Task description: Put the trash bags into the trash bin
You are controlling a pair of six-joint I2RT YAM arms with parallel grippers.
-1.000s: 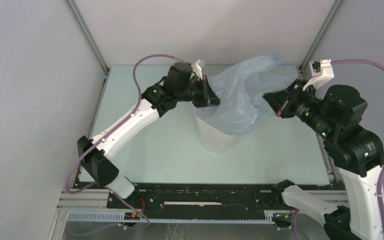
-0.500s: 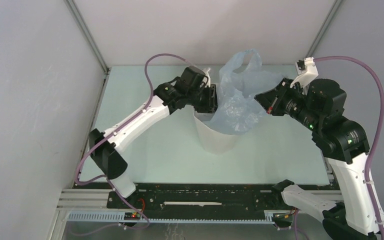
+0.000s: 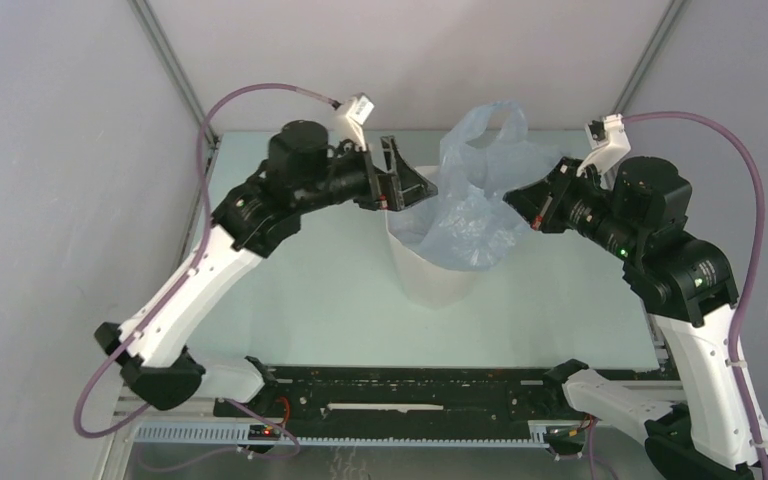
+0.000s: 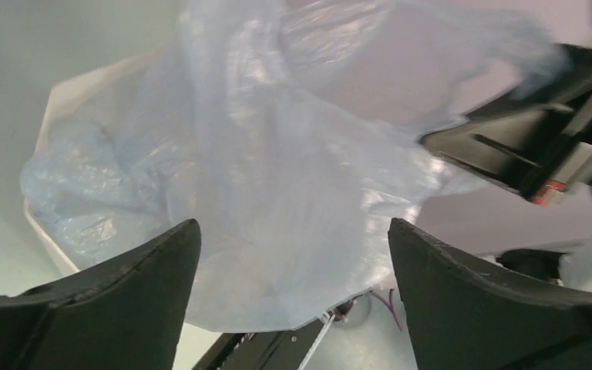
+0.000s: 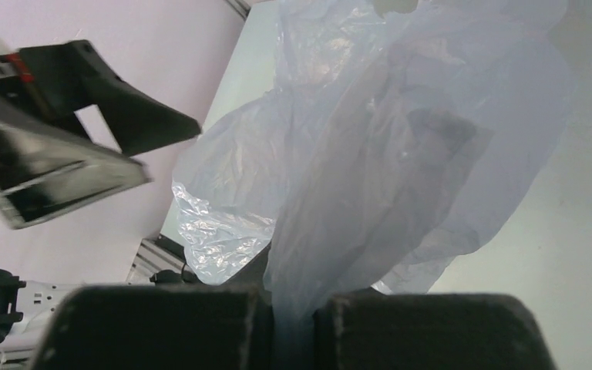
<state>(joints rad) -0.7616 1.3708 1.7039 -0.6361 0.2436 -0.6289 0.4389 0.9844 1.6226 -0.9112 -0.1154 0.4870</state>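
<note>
The pale-blue translucent trash bag (image 3: 473, 195) hangs partly inside the white trash bin (image 3: 435, 277) at the table's middle, its upper part and handles rising above the rim. My right gripper (image 3: 520, 203) is shut on the bag's right edge, and the film (image 5: 378, 154) runs down between its pads (image 5: 200, 327). My left gripper (image 3: 410, 185) stands open just left of the bag, above the bin's left rim, with nothing between its fingers (image 4: 123, 285). Through the left wrist camera the bag (image 4: 277, 169) drapes over the bin's rim (image 4: 54, 100).
The pale green table (image 3: 290, 300) is ringed by grey walls and a metal frame post (image 3: 175, 70) at the back left. The black rail (image 3: 410, 395) with the arm bases runs along the near edge.
My left gripper has let go of the bag, opened wide and drawn back to the left. The bag's top has sprung upright and sagged into the bin. The right gripper moved slightly inward, still gripping.
</note>
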